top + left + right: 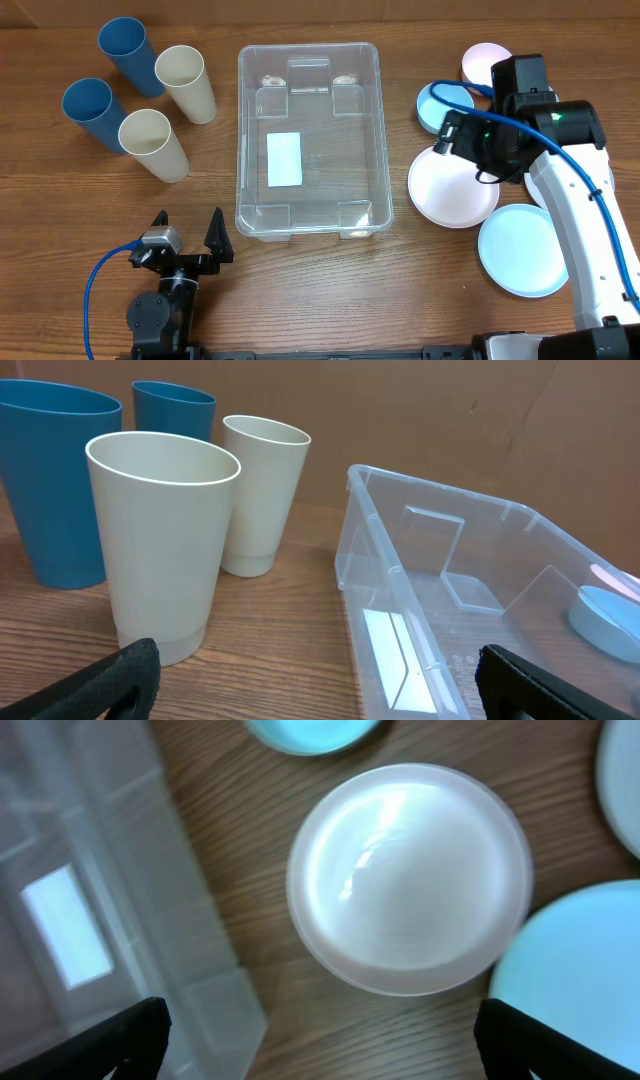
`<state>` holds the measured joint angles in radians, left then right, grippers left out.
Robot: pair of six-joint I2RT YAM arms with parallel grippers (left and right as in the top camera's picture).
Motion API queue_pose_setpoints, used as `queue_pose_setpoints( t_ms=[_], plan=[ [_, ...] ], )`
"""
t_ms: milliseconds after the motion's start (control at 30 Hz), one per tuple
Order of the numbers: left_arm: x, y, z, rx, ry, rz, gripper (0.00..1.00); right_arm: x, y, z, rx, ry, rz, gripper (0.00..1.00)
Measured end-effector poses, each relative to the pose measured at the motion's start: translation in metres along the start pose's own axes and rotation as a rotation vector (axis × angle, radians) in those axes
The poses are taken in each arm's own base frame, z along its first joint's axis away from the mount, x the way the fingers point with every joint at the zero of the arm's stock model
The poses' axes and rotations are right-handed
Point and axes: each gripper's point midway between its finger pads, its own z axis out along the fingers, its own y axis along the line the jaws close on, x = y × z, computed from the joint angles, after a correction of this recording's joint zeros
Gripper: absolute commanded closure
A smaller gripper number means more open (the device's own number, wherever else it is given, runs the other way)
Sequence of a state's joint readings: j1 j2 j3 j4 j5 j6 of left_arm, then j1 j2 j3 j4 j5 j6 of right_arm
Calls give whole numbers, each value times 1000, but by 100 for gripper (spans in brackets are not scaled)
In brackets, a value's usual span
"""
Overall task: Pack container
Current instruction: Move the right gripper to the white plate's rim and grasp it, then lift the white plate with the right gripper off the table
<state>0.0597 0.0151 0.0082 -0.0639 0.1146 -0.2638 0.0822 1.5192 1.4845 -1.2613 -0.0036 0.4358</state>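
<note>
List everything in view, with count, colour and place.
container: 1, clear, table centre, empty
label: 1, white, on the container's base
blue cups: 2, blue, upright, far left
cream cups: 2, cream, upright, between the blue cups and the container
pink bowl: 1, pink, right rear
small blue bowl: 1, light blue, right of the container
white plate: 1, white, right of the container, nearer the front
big blue plate: 1, light blue, front right
table: 1, brown wood
left gripper: 1, black, open, front left
right gripper: 1, black, open, over the white plate
</note>
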Motion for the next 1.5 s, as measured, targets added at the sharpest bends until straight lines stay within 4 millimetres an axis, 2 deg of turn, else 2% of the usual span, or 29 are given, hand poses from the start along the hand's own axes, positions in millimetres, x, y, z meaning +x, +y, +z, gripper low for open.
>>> queue_pose_setpoints(
  t_ms=[133,200,300,367,467,500,700,833,900,967,1067,1200,1400,1500],
  plan=[
    [0,0,0,0,0,0,0,-11,-23,-1,123,-68,87,0],
    [0,0,0,0,0,0,0,-8,-30,2,155,-67,129,0],
    [0,0,0,0,0,0,0,3,-44,16,202,-36,212,0],
    [0,0,0,0,0,0,0,16,-61,32,248,2,265,0],
    [0,0,0,0,0,0,0,29,-74,43,284,34,326,0],
    [0,0,0,0,0,0,0,39,-80,52,301,58,347,0],
    [0,0,0,0,0,0,0,67,-72,79,232,154,405,1],
    [0,0,0,0,0,0,0,97,-79,102,249,213,482,1],
    [0,0,0,0,0,0,0,105,-81,110,247,226,517,4],
    [0,0,0,0,0,0,0,106,-79,116,230,219,559,9],
    [0,0,0,0,0,0,0,104,-74,125,193,199,629,27],
    [0,0,0,0,0,0,0,98,-66,129,148,187,677,31],
    [0,0,0,0,0,0,0,104,-67,135,144,191,692,39],
    [0,0,0,0,0,0,0,111,-71,142,148,194,694,49]
  ],
)
